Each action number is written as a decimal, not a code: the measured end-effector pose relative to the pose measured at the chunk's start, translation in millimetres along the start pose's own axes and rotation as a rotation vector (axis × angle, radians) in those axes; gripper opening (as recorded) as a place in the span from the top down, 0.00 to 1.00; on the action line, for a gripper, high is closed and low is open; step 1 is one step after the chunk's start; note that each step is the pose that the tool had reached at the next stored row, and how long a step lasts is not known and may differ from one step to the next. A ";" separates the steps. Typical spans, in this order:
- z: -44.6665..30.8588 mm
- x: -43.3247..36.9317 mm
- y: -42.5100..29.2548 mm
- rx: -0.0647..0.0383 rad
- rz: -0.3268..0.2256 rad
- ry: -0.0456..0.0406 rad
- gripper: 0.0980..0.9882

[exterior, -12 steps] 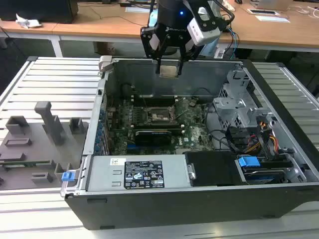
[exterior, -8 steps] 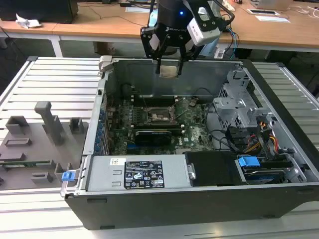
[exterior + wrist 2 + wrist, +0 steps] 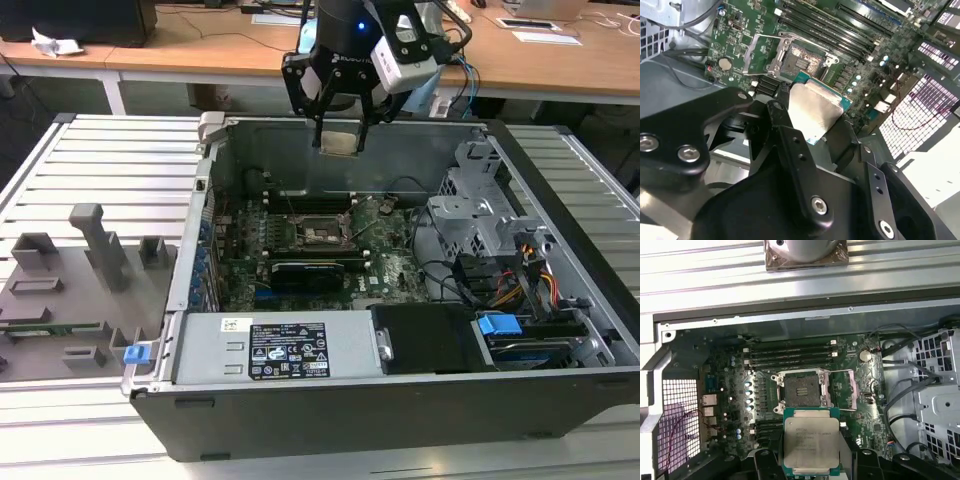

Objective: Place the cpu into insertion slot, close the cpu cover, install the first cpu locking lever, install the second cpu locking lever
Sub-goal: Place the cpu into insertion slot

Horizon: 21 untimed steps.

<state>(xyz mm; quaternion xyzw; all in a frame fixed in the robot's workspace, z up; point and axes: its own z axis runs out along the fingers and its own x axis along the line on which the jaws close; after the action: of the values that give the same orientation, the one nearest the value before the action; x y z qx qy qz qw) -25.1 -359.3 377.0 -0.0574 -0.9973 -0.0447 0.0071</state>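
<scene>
Silvery chip (image 3: pixel 811 442) sits clamped between the jaws of the gripper (image 3: pixel 340 133), held in the air over the open computer case (image 3: pixel 400 415). The dark square socket (image 3: pixel 801 390) lies below the jaws, uncovered.

Silvery chip held aloft, socket uncovered

The small flat square cpu (image 3: pixel 811 445), with a silvery-grey metal top and a green edge, was clamped between the fingers of the black hand (image 3: pixel 338 132), above the green board and well apart from it. The square dark insertion slot (image 3: pixel 801 390) with its grey metal rim lay bare. The thin silvery frame of the cpu cover (image 3: pixel 754 52) was swung open just beside it.
</scene>
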 end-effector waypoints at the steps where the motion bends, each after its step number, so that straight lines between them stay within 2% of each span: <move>1: 0.1 0.0 0.0 0.000 0.018 -0.0016 0.51; 7: 0.2 0.0 0.0 0.000 0.099 -0.0090 0.51; 11: 0.3 0.0 0.0 -0.001 0.200 -0.0181 0.51; 15: 0.5 0.0 0.0 -0.001 0.258 -0.0234 0.51; 21: 0.8 0.0 0.0 0.000 0.308 -0.0280 0.51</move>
<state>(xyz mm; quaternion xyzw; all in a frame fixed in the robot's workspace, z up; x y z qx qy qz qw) -25.1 -359.2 376.2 -0.2102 -0.9767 -0.0424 -0.0001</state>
